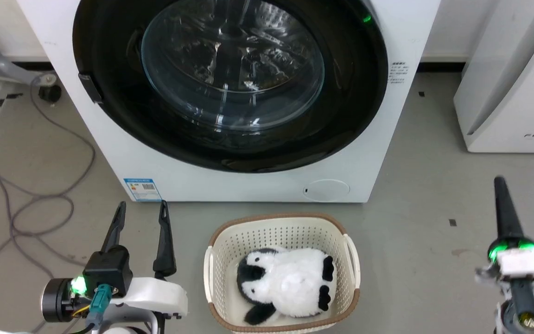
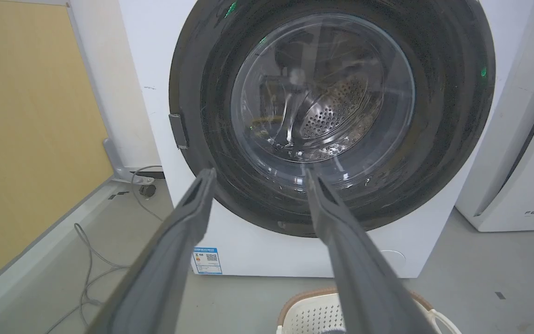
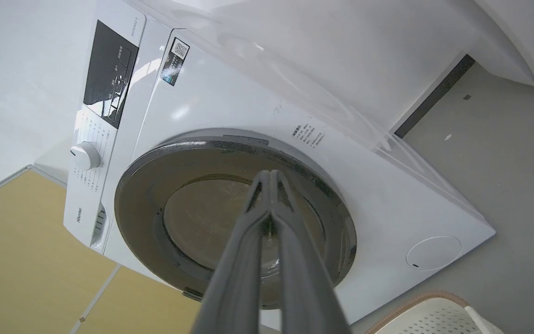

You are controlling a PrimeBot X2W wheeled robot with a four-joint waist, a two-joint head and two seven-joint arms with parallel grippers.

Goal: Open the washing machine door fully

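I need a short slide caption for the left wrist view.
Open left end effector facing the closed washing machine door, basket at bottom edge.

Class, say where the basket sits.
In the head view the basket stands on the floor at bottom centre, before the washing machine, holding a plush penguin.

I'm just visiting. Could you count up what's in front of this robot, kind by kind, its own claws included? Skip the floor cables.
Washing machine: 1
Other white appliance: 1
Basket: 1
Plush penguin, lying in the basket: 1
Grippers: 2, the left gripper open, the right gripper shut
Total: 6
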